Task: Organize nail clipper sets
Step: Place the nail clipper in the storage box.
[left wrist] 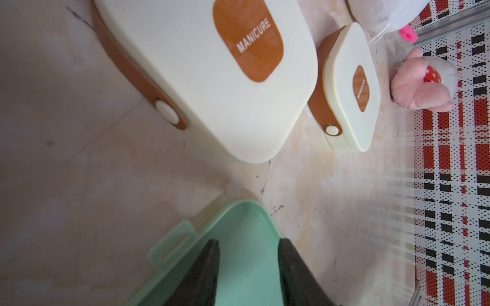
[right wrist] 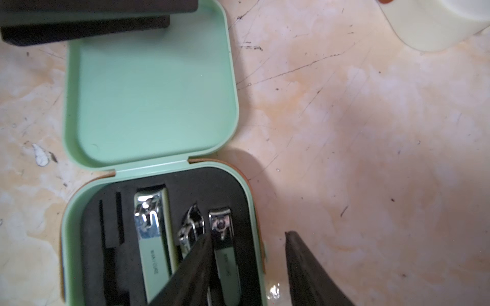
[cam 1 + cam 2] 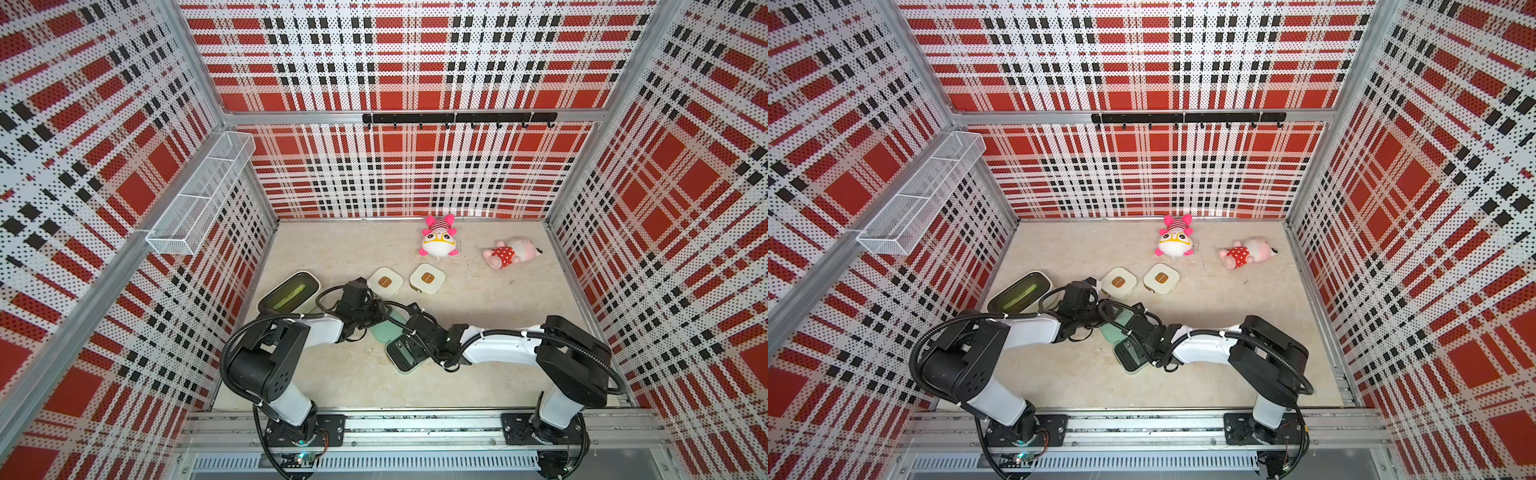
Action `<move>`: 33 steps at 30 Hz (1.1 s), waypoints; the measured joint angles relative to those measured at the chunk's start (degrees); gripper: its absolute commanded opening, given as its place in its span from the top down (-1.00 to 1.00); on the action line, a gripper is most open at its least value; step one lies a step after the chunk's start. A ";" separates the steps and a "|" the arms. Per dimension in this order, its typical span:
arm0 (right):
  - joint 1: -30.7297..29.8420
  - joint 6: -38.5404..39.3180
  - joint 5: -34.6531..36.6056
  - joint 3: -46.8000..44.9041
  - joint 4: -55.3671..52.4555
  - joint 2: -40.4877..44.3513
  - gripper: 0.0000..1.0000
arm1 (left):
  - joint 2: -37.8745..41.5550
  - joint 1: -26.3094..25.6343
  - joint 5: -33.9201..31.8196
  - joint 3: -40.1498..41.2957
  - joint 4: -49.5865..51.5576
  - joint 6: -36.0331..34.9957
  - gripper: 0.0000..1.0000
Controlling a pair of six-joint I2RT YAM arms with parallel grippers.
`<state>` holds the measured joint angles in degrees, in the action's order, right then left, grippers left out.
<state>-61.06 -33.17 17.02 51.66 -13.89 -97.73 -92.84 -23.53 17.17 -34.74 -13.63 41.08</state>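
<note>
Indoors, scuffed tabletop [image 3: 498, 332], plaid walls [image 3: 415, 174], right end effector [image 2: 248, 234] parted, left end effector [image 1: 248, 240] unclear

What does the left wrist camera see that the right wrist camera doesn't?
Only the left wrist camera shows the labelled tops of two closed cream cases, a pink plush toy and the plaid wall.

Only the right wrist camera shows inside the open mint case: a black insert holding silver clippers, with the open right hand straddling the case's edge.

Both show the mint lid lying open and the beige tabletop.
</note>
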 measured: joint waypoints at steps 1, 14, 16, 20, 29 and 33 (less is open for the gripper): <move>0.00 0.00 0.00 0.00 0.04 0.00 0.02 | 0.00 0.00 0.00 0.00 0.00 0.00 0.15; 0.00 -0.50 0.46 -0.04 0.33 -0.42 0.04 | 0.11 0.00 0.00 0.00 0.09 0.00 0.15; 0.00 -0.37 0.74 0.11 0.17 -0.42 0.03 | 0.11 0.00 0.00 0.00 0.11 0.00 0.15; 0.00 -0.07 1.42 0.63 -0.33 -0.39 0.02 | 0.11 0.00 0.00 0.00 0.11 0.00 0.15; 0.09 0.59 1.07 1.09 -0.87 0.70 -0.09 | 0.11 0.00 0.00 0.00 0.11 0.00 0.15; 0.09 0.72 -0.31 0.90 -0.63 1.25 -0.12 | 0.11 0.00 0.00 0.00 0.11 0.00 0.15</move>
<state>-60.97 -32.45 16.71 52.56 -14.52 -96.49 -92.73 -23.53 17.17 -34.74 -13.52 41.08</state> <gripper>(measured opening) 0.557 0.423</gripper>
